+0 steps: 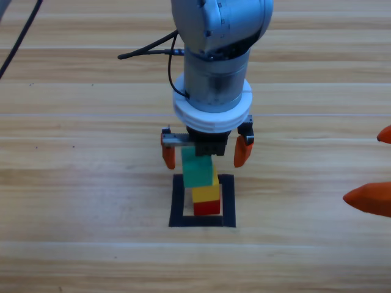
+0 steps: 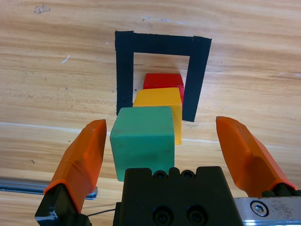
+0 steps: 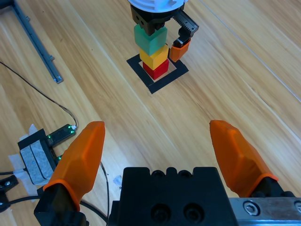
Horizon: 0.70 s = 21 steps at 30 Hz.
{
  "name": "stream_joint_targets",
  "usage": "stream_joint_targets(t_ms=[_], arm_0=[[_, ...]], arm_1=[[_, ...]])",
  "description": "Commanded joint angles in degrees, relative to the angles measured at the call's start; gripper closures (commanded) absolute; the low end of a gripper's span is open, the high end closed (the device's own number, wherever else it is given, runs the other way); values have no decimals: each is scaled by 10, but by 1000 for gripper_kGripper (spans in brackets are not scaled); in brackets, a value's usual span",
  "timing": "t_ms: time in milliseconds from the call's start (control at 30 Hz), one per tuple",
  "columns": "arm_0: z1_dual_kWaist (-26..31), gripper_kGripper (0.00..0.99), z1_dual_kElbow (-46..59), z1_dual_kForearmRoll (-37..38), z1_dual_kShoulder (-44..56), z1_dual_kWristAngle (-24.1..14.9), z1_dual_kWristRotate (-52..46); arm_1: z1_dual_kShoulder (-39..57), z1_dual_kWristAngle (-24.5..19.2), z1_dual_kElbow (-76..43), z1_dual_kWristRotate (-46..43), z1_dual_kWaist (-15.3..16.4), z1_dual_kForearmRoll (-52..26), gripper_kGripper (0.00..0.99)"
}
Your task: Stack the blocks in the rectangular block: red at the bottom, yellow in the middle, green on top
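Observation:
A stack of three cubes stands inside the black tape square (image 1: 177, 201): the red cube (image 1: 207, 207) at the bottom, the yellow cube (image 1: 206, 193) on it, the teal-green cube (image 1: 198, 172) on top. My left gripper (image 1: 206, 151) hangs over the stack, open, its jaws wide on either side of the green cube (image 2: 143, 146) and not touching it. The wrist view shows the yellow cube (image 2: 160, 100), the red cube (image 2: 162, 80) and the tape square (image 2: 124, 70) below. My right gripper (image 1: 372, 183) waits open at the right edge, seeing the stack (image 3: 151, 52) from afar.
A black cable (image 1: 146, 50) trails behind the left arm. In the right wrist view a metal rail (image 3: 35, 44) and a small taped electronics box (image 3: 40, 150) with wires lie on the table, well away from the tape square (image 3: 157, 84).

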State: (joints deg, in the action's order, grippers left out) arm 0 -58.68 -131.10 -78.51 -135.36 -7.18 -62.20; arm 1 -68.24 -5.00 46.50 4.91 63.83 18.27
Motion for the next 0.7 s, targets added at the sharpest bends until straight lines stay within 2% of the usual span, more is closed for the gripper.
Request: stream_joint_targets(t_ms=[33, 167, 233, 367, 567, 633, 667, 700], arm_0=[[-11, 0, -47, -4, 0, -26, 5], [-29, 0, -49, -9, 87, -90, 0], [-59, 0, -36, -9, 147, -148, -1], [-144, 0, 68, -4, 251, -260, -35], [-220, 0, 193, 24, 296, -318, -58], [-242, 0, 284, 81, 331, -332, -59], [-253, 0, 359, 138, 365, -338, -52], [-259, 0, 494, 255, 426, -338, -20]], arm_1=[[8, -21, -22, 0, 16, -11, 10], [5, -22, -22, 0, 16, -11, 10], [4, -22, -22, 0, 16, -12, 10], [0, -21, -20, 0, 16, -12, 10], [0, -22, -22, 0, 16, -12, 10], [-1, -21, -22, 0, 16, -12, 10], [-1, -21, -22, 0, 16, -12, 10], [-1, -22, -22, 0, 16, -12, 10]])
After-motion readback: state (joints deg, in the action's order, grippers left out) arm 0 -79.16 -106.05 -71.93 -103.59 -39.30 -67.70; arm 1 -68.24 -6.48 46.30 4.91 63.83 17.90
